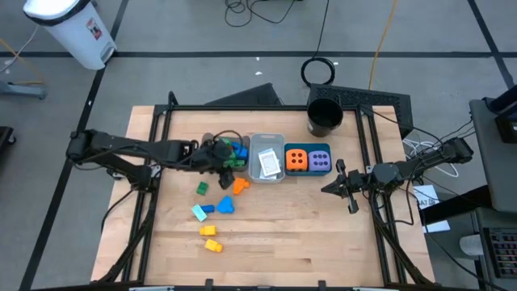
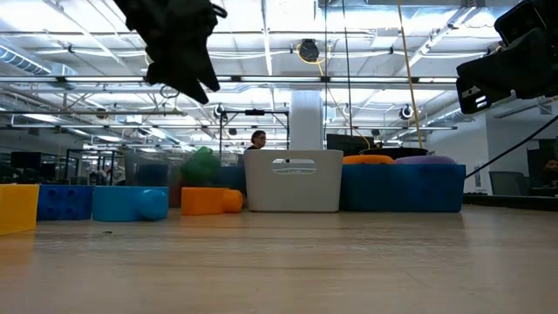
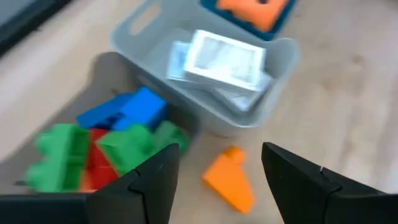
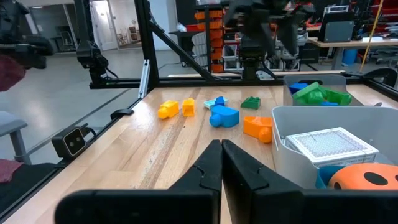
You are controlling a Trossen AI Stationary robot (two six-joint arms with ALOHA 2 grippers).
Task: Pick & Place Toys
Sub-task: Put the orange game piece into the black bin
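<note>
My left gripper [image 1: 226, 160] hangs open above the table, over the gap between a clear bin [image 4: 291, 93] and a loose orange brick [image 3: 229, 184], with nothing between its fingers. Green, blue and red bricks [image 3: 106, 143] lie in the dark grey bin. White cards [image 3: 225, 57] lie in the clear bin. The orange dotted cube [image 1: 296, 159] and the purple one [image 1: 320, 160] sit in the teal bin [image 1: 307, 147]. Green [image 1: 201, 187], blue [image 1: 224, 204], teal [image 1: 199, 212] and yellow [image 1: 210, 238] bricks lie loose on the wood. My right gripper [image 1: 333, 186] waits shut at the right.
A black round cup [image 1: 325, 117] stands behind the bins at the far right. The three bins stand in a row at the table's middle. Bare wood stretches along the near edge [image 1: 307, 250] and between the bins and my right gripper.
</note>
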